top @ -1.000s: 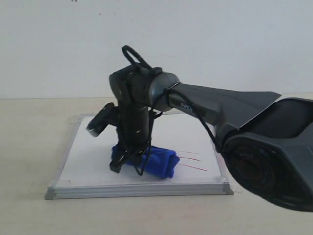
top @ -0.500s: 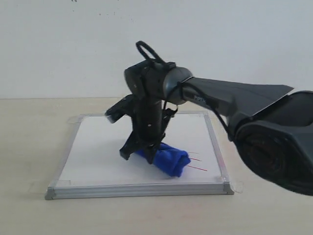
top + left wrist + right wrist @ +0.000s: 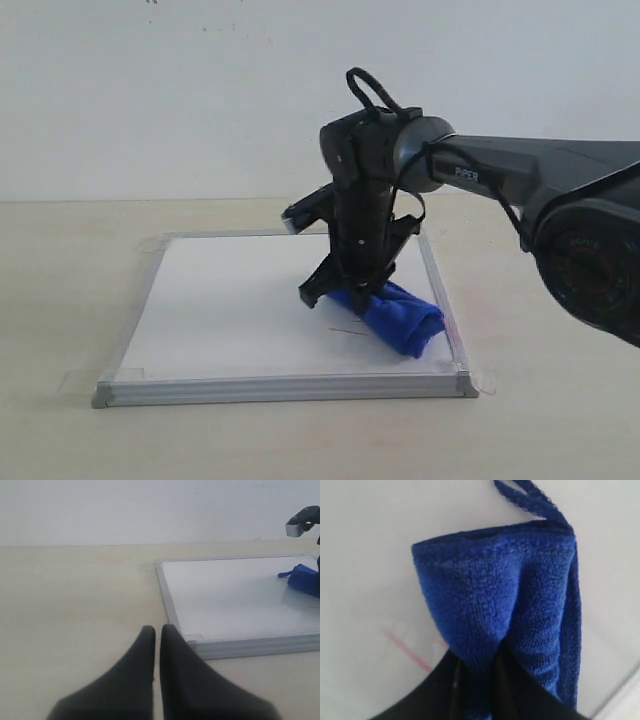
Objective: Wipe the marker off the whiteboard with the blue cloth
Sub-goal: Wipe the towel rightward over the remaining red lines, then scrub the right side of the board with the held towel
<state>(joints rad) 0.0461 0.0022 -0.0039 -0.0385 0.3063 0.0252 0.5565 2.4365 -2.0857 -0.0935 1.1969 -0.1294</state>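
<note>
My right pincer (image 3: 477,667) pinches the blue cloth (image 3: 495,595), pressing it onto the whiteboard (image 3: 365,555) to rub off the faint marker (image 3: 407,650).

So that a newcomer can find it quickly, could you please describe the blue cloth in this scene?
Look for the square whiteboard lying flat on the beige table. Near its right edge in the exterior view, the right hand pinches the blue cloth from above. It is a rolled bundle, the only fluffy, royal-blue thing there.
</note>
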